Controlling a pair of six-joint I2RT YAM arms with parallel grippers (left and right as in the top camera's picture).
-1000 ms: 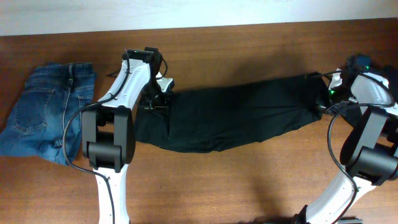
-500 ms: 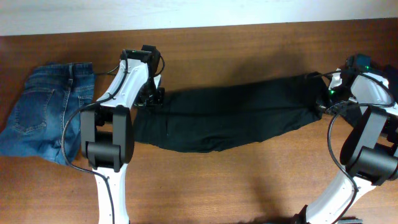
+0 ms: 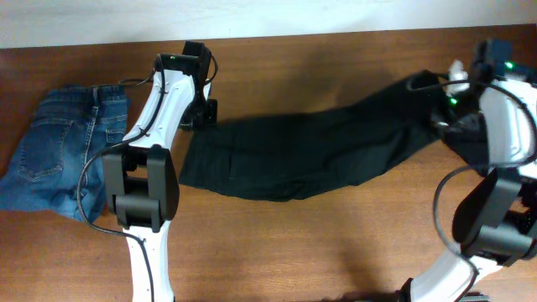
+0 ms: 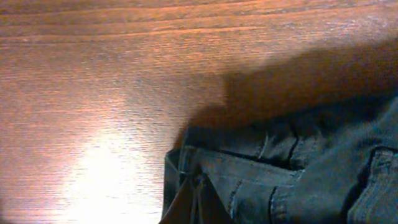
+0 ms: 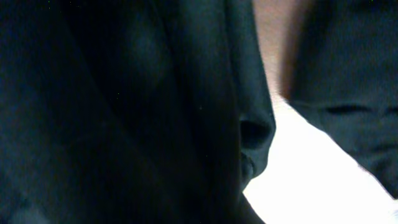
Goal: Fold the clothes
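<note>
The clothes in play are a pair of long black trousers [image 3: 310, 155], stretched across the middle of the wooden table [image 3: 336, 252]. My left gripper [image 3: 201, 113] is at their waistband end, shut on its corner. In the left wrist view the pinched waistband [image 4: 298, 168] with belt loops lies just past my left gripper [image 4: 198, 204]. My right gripper [image 3: 443, 105] holds the leg end, which rises off the table toward it. Black cloth [image 5: 124, 112] fills the right wrist view and hides the fingers.
Folded blue jeans [image 3: 63, 155] lie at the left end of the table, close to my left arm. A white wall strip [image 3: 268, 17] runs along the table's far edge.
The left gripper has closed on the waistband corner and pulled it toward the far left. The right gripper has risen and moved back, lifting the leg end and drawing the trousers taut.
</note>
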